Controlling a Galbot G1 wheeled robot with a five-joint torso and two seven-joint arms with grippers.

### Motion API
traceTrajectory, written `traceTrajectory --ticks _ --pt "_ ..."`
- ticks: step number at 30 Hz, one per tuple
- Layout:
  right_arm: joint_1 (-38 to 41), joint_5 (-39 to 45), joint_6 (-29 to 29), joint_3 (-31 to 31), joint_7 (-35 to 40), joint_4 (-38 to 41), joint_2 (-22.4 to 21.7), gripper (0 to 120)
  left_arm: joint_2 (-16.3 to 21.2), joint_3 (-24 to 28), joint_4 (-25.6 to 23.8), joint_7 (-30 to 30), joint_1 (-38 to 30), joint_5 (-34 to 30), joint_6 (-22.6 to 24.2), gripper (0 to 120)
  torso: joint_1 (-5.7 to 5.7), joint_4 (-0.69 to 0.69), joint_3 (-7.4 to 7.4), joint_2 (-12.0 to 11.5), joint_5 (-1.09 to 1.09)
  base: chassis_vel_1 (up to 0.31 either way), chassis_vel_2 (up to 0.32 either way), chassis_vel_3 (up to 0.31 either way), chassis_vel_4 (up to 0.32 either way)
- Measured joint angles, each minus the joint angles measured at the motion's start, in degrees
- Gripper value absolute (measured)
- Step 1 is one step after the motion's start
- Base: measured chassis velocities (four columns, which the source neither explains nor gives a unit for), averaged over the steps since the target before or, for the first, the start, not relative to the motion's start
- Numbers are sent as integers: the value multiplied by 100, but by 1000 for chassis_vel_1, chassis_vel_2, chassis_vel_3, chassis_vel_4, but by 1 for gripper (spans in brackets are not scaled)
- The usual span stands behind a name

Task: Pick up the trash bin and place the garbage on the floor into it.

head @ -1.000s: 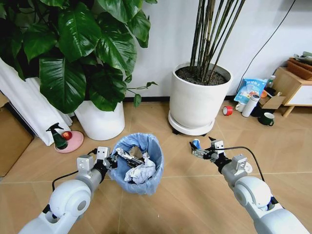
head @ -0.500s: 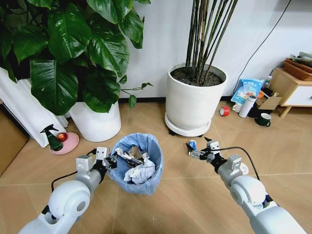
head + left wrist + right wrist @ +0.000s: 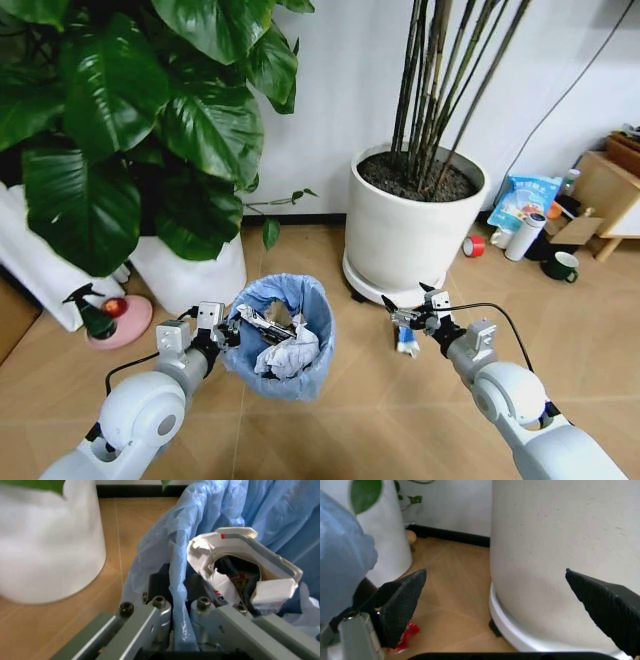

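Risk: the left gripper (image 3: 222,325) has its fingers clamped only on the rim and thin bag of the trash bin (image 3: 283,340), at its 9 o'clock; the liner could slip or tear. Right gripper (image 3: 410,309), fingers spread, hovers over one small blue-and-white tube (image 3: 406,342) on the floor. Count: one bin, two white pots.
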Motion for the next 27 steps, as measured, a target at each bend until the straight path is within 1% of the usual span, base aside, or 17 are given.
traceTrajectory --ticks 1,3,6,9,10,13,15,16,18,19,21,22,26,27 --pt "-4 -14 0 -20 -6 -1 -5 100 -8 0 3 0 0 6 -1 0 1 -2 0 0 3 -202 259 242 -243" --pt "-3 -32 3 -48 -12 -9 -7 100 -21 0 6 -1 1 12 -2 0 1 0 1 0 4 -202 173 169 -169" --pt "-7 -121 68 -126 -67 -88 -15 100 -77 -17 10 -16 30 27 -6 0 1 0 0 0 3 -120 127 93 -38" --pt "-115 -202 76 -124 -99 -106 -12 100 -109 -40 4 -32 80 41 -5 0 0 -1 -2 0 1 1 -11 -19 0" --pt "-187 -227 76 -102 -100 -105 -6 100 -118 -52 -1 -35 100 48 -5 0 -1 -1 -2 0 3 0 0 0 0" --pt "-399 -292 75 15 -107 -144 36 100 -138 -85 -4 -40 139 63 -7 0 -3 -1 -4 0 2 96 -60 -57 60" --pt "-616 -397 114 209 -115 -326 135 100 -178 -118 -4 -45 144 64 -14 0 -4 -1 -4 1 5 43 -44 -43 76" --pt "-616 -397 114 209 -115 -326 135 100 -178 -118 -4 -45 144 64 -14 0 -4 -1 -4 1 5 26 -35 -26 76" --pt "-750 -425 126 405 -142 -538 216 100 -205 -133 2 -50 144 63 -22 0 -3 -1 -4 1 1 0 0 0 0" --pt "-801 -436 160 508 -192 -726 253 100 -213 -135 10 -50 143 63 -25 0 -3 -2 -3 1 2 0 0 0 0" --pt "-814 -443 180 555 -241 -845 272 100 -215 -135 17 -50 145 63 -25 0 -3 -1 -2 1 4 0 0 0 0" --pt "-814 -448 198 622 -296 -1112 317 100 -215 -130 35 -50 146 64 -29 0 -2 -1 -2 0 2 0 0 0 0" --pt "-745 -219 131 645 -275 -1538 471 100 -214 -114 44 -49 141 62 -35 0 -2 -1 -2 1 5 0 0 0 0" --pt "-692 -77 90 624 -227 -1703 535 100 -210 -109 45 -49 139 58 -36 0 -1 -1 -2 1 2 0 0 0 0"
